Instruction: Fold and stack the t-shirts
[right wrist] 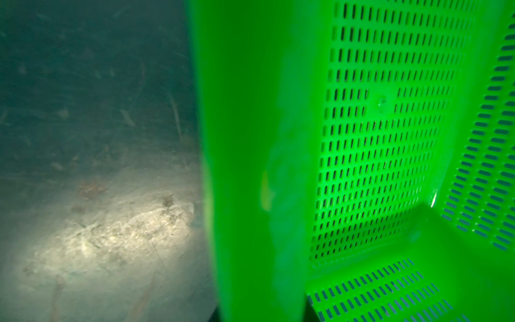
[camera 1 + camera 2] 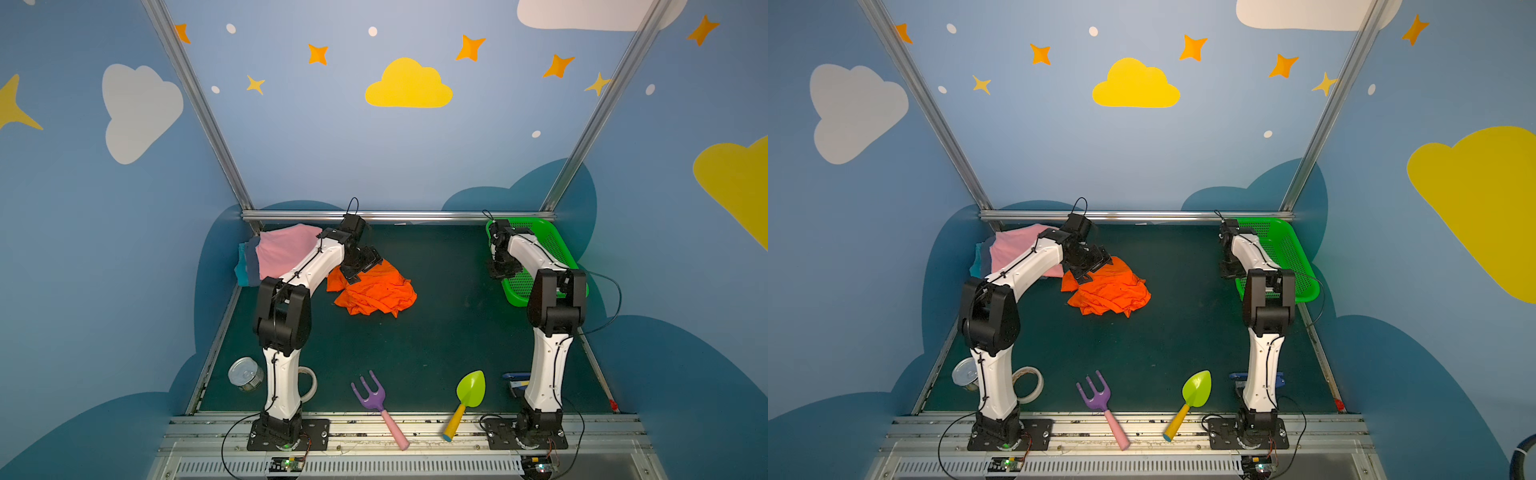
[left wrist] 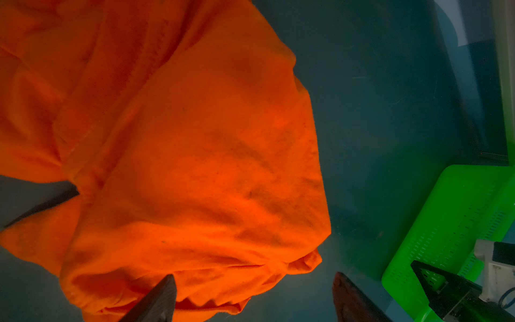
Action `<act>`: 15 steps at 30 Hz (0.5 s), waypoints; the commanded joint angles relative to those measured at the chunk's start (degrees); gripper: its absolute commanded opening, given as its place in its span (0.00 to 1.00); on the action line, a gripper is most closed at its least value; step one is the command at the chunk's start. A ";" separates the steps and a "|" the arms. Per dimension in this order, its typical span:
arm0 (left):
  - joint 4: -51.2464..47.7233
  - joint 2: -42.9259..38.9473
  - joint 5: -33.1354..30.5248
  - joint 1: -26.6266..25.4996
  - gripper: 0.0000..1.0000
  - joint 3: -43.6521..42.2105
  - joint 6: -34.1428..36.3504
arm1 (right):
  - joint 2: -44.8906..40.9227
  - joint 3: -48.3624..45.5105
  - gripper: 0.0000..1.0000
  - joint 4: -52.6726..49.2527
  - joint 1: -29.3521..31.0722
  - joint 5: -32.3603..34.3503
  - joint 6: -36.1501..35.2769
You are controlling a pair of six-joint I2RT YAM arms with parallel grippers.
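Observation:
A crumpled bright orange t-shirt [image 2: 374,293] [image 2: 1108,291] lies on the dark green table, left of the middle. My left gripper [image 2: 360,266] [image 3: 255,275] hovers open over its back left edge; in the left wrist view one fingertip [image 3: 167,290] is over the cloth [image 3: 181,153] and nothing is gripped. A pink t-shirt [image 2: 282,253] [image 2: 1017,245] lies folded on grey-blue [image 2: 251,259] and teal [image 2: 242,270] ones at the back left, partly hidden by the left arm. My right gripper [image 2: 502,270] [image 2: 1229,270] is shut on the left wall of the green basket [image 2: 552,241] [image 1: 250,139].
Along the front edge lie a tin can [image 2: 245,374], a tape roll [image 2: 309,382], a purple toy fork [image 2: 374,395], a green toy trowel [image 2: 469,392] and a blue object [image 2: 515,380] behind the right arm. A metal rail [image 2: 399,215] bounds the back.

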 commanded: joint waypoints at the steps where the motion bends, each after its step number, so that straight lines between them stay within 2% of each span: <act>1: -1.98 1.24 -0.63 -0.32 0.87 1.77 0.72 | 2.11 2.13 0.09 -0.74 -0.31 -2.85 0.85; 4: -2.11 1.51 -0.71 -0.62 0.87 2.01 0.64 | 1.89 2.64 0.33 -1.05 -0.26 -3.33 1.38; 7: -2.57 1.51 -1.22 -1.04 0.87 2.44 0.84 | 0.17 2.51 0.50 -1.29 -0.23 -5.15 2.75; 13: -5.34 -0.98 -5.34 -2.51 0.87 2.41 2.56 | -8.37 -0.54 0.65 -1.13 0.55 -4.77 8.44; 15: -5.79 -2.77 -7.49 -3.23 0.84 0.95 3.56 | -13.00 -3.05 0.68 -0.42 1.04 -3.29 10.28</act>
